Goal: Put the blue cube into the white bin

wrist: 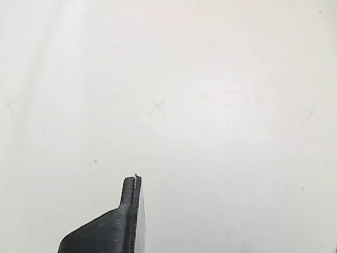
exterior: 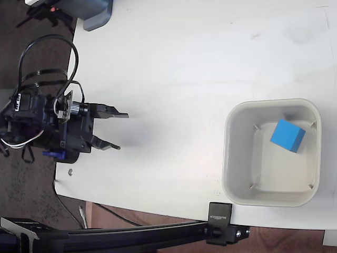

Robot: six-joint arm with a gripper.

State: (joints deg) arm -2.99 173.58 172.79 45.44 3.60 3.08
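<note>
In the fixed view the blue cube (exterior: 287,135) lies inside the white bin (exterior: 235,158), toward its upper right part. The bin stands at the right side of the white table. Far to the left, at the table's left edge, my gripper (exterior: 119,130) is open with nothing between its two black fingers, which point right toward the bin. The wrist view shows one black fingertip (wrist: 130,195) over bare white table; neither cube nor bin appears there.
A grey-blue device (exterior: 97,13) sits at the table's top left corner. A black bar with a clamp (exterior: 220,224) runs along the table's lower edge. Faint pencil crosses (wrist: 156,107) mark the tabletop.
</note>
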